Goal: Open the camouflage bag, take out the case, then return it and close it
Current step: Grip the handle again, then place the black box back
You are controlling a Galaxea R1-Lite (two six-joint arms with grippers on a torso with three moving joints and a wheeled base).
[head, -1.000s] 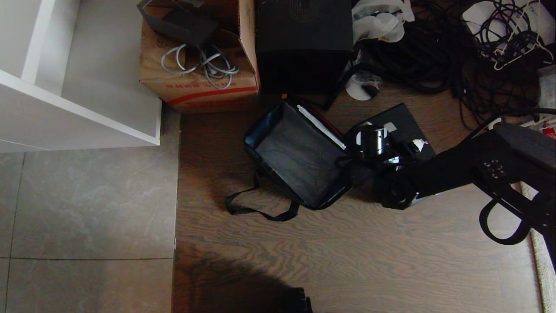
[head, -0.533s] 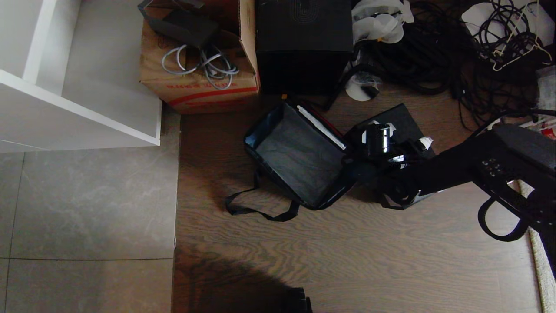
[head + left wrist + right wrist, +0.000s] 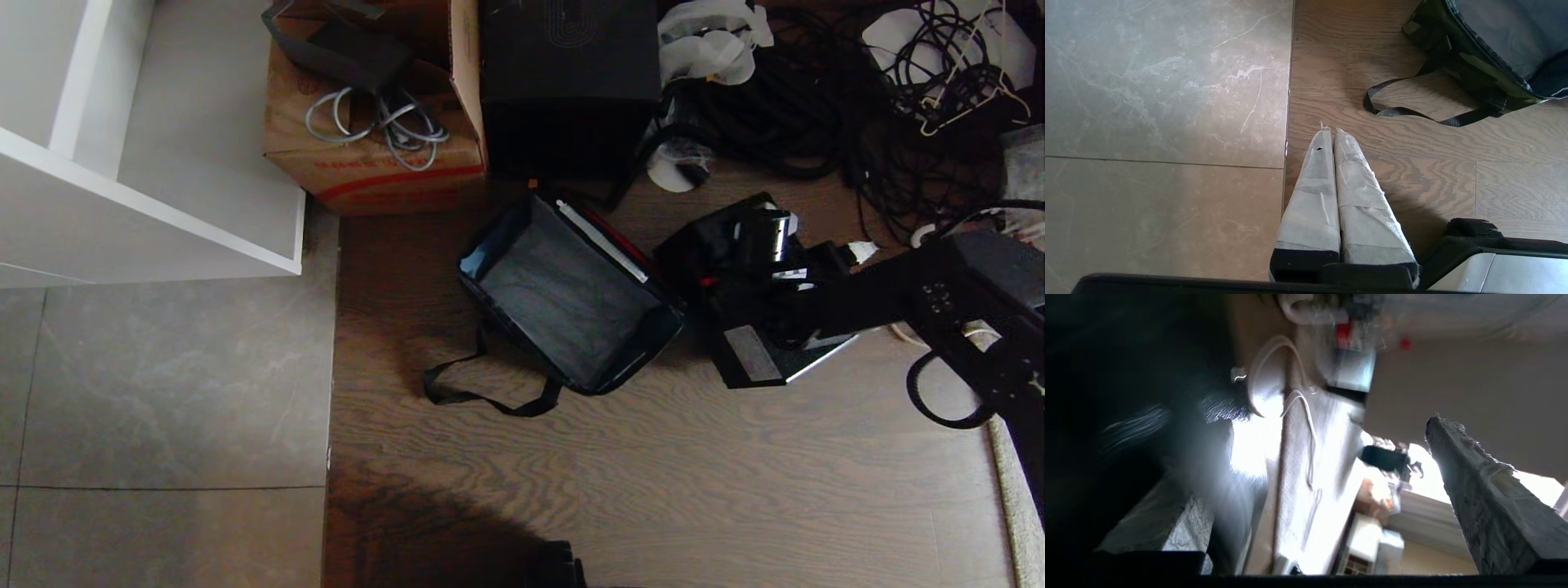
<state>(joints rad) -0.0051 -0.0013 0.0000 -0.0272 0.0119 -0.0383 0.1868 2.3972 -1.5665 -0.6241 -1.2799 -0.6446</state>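
One camouflage bag (image 3: 571,306) lies open on the wood floor, its dark lining facing up and a black strap (image 3: 482,396) trailing from its near side. We take this bag as our landmark. Just to its right the case (image 3: 759,359) lies on the floor, its silver edge showing at the near corner, touching or almost touching the bag's right wall. Our right gripper (image 3: 853,253) reaches over the case's far part with fingers spread wide and nothing between them in the wrist view. Behind the bag stand a cardboard box (image 3: 371,155) and a taller black box (image 3: 569,82). Our left gripper (image 3: 1331,130) hangs high, nearer us than the bag, fingers pressed together.
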